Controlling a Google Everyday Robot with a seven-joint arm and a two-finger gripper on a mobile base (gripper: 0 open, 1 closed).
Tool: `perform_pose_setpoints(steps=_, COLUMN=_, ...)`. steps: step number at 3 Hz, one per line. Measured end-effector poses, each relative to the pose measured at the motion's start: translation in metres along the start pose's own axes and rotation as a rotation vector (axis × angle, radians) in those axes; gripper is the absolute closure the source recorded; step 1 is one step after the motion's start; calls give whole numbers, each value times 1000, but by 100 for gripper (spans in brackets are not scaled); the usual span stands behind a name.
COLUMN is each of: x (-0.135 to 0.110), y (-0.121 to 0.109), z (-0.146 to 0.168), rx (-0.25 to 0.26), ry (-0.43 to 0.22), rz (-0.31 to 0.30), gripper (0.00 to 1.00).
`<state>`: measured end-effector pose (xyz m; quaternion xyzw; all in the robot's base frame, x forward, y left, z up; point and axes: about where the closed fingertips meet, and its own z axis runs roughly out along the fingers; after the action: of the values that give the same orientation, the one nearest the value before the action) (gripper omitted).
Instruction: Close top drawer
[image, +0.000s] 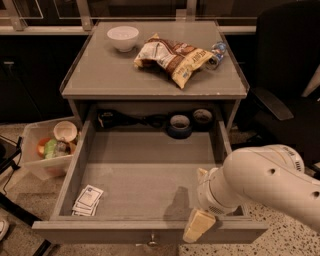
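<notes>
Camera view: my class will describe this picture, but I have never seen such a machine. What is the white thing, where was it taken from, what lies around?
The white tube is a robot's arm; the tan piece at its end is its gripper, the part that grasps. It hangs at the front right edge of the top drawer, which is pulled wide open; I see nothing held. The one camera looks down from in front. A white packet lies in the drawer. On the table top sit a white bowl and a snack bag.
</notes>
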<state>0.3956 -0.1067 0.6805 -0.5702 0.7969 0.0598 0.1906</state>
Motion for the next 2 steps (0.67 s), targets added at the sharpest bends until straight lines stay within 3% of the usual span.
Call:
perform_pose_setpoints(steps=1, x=0, y=-4, z=22, rx=14, ry=7, rz=-9, gripper=0)
perform_pose_setpoints(steps=2, x=-2, y=-16, z=39, rx=32, ry=9, rz=-11, gripper=19)
